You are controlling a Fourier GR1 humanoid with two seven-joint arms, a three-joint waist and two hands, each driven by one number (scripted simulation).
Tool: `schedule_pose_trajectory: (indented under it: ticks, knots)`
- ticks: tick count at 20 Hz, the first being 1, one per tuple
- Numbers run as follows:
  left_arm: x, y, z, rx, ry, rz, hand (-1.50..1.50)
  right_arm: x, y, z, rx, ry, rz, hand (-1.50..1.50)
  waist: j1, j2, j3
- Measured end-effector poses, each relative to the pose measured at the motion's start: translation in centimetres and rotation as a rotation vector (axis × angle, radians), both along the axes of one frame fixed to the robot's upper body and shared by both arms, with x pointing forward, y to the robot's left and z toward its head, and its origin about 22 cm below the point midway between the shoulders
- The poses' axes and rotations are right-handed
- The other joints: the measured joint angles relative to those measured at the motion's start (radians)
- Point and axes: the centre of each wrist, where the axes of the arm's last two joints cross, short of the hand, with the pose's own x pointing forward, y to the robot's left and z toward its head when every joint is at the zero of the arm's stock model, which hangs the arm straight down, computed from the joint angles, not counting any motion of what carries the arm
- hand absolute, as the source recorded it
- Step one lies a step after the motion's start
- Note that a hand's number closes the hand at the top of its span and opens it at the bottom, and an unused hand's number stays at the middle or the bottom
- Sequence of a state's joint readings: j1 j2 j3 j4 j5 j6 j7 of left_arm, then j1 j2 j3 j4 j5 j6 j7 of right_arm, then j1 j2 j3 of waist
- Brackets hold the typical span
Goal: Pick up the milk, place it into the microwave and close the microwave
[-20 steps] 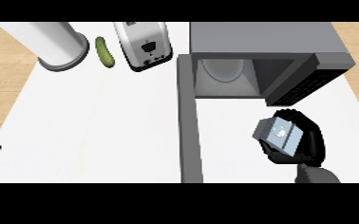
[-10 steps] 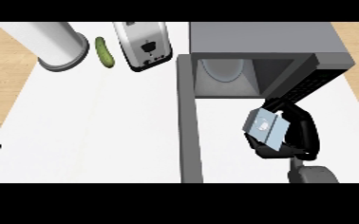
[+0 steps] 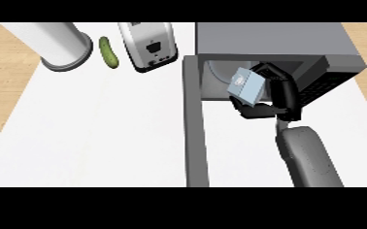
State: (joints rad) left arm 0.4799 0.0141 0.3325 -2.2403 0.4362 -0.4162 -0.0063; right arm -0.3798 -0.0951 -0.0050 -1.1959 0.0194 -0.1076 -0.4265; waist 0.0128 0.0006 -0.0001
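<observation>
The white table is filling the view. At 1 o'clock the grey microwave is standing open, its door swinging out toward 6 o'clock along the cavity's left side. The right forearm is coming in from 5 o'clock. A pale canister and a toaster are standing at 11 o'clock, with a cucumber lying between them.

The right hand is hovering at the cavity mouth, its fingers curling round the milk and pinching it. The carton is sitting at 9 o'clock of the palm, in front of the opening, its long axis running roughly 12 to 6 and leaning slightly. Whether it is touching the cavity floor cannot be told. The cavity's depth is lying toward 12 o'clock, so the coming move likely calls for pushing that way. The left hand is not showing.
</observation>
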Motion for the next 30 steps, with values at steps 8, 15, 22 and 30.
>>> schedule_pose_trajectory:
  ticks: [8, 15, 22, 30]
  knots:
    - [1.1, 1.2, -0.7, -0.004, -0.005, -0.013, -1.50, 2.6, -0.6, -0.4, -0.003, -0.080, -0.043, 1.50, -0.017, -0.019, 0.012]
    - [1.8, 1.5, -0.7, 0.004, -0.013, -0.049, -1.50, 2.9, -1.2, -1.0, -0.028, -0.165, -0.065, 1.50, 0.002, -0.021, 0.018]
    - [2.9, 0.9, -0.6, -0.005, -0.029, -0.093, -1.50, 2.8, -2.3, -1.4, -0.098, -0.261, -0.112, 1.50, 0.027, -0.017, 0.020]
    - [3.8, 0.6, -0.3, 0.007, -0.042, -0.126, -1.50, 2.3, -3.5, -1.9, -0.134, -0.349, -0.210, 1.50, 0.068, -0.010, 0.015]
